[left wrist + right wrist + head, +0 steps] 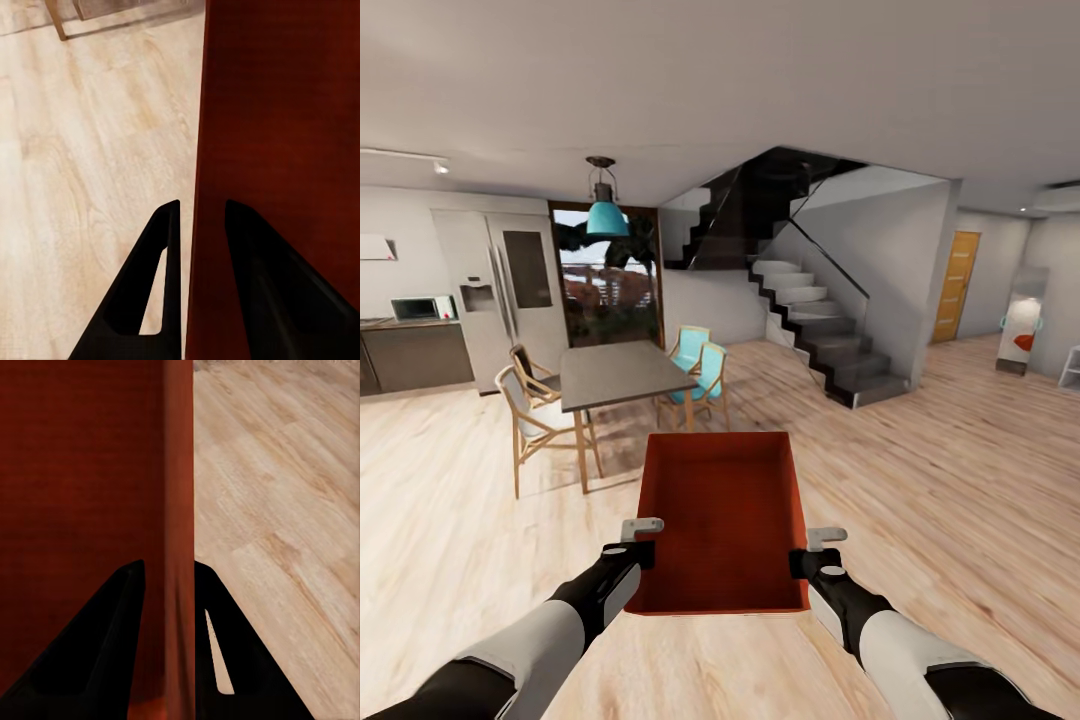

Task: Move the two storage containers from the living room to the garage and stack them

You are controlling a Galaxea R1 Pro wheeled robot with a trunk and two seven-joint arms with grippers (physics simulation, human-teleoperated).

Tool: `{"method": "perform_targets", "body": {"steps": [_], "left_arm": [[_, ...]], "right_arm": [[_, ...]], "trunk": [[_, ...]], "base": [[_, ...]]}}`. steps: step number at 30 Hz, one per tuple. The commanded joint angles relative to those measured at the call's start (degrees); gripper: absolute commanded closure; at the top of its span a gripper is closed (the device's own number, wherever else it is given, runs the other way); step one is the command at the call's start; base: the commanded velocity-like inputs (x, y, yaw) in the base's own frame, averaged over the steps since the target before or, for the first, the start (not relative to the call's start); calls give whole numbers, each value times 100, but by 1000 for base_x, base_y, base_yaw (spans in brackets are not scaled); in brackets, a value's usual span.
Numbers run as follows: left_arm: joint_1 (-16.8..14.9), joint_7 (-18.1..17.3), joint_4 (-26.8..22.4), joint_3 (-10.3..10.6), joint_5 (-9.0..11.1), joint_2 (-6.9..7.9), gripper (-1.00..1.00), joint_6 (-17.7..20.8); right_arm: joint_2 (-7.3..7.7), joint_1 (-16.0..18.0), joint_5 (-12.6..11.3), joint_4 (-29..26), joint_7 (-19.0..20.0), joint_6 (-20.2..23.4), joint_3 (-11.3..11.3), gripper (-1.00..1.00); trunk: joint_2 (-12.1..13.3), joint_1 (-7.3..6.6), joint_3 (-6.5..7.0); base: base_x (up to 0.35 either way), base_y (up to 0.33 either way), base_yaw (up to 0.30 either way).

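While the robot stands on the light wood plank floor (960, 520) of an open room, one orange-red storage container (722, 520) hangs in front of it, carried between both arms; the left hand (637, 545) is clamped on the container's left wall near the near corner, and the right hand (812, 553) is clamped on the right wall likewise; this looks like the carrying step, with the garage yet to be reached. The next move seems to call for driving on while keeping both grips level, perhaps toward the orange door (956, 286) at far right. Only the head view gives the room: a dining table (622, 373) with chairs at far left, a staircase (815, 325) beyond; the wrist views instead give the grips, each thin wall pinched between two dark fingers (161, 255), one inside the container and one outside (217, 630).
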State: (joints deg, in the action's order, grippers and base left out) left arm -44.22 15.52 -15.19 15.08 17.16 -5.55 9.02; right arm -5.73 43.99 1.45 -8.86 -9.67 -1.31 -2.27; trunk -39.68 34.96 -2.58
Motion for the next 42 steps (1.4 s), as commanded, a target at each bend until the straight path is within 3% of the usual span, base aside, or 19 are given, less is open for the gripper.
{"method": "perform_targets", "body": {"steps": [1,12,42], "left_arm": [[-7,92,-28,-40,-160,10,100,-6],[-7,92,-28,-41,-160,10,100,-6],[-7,92,-29,-49,-160,10,100,-6]], "right_arm": [[2,4,-31,25,-26,-15,17,100],[2,4,-30,25,-26,-22,17,100],[-7,4,-30,29,-26,-19,17,100]], "trunk": [[-9,5,-10],[-9,5,-10],[-9,5,-10]], "base": [[297,-94,0],[297,-94,-63],[297,-94,-285]]}}
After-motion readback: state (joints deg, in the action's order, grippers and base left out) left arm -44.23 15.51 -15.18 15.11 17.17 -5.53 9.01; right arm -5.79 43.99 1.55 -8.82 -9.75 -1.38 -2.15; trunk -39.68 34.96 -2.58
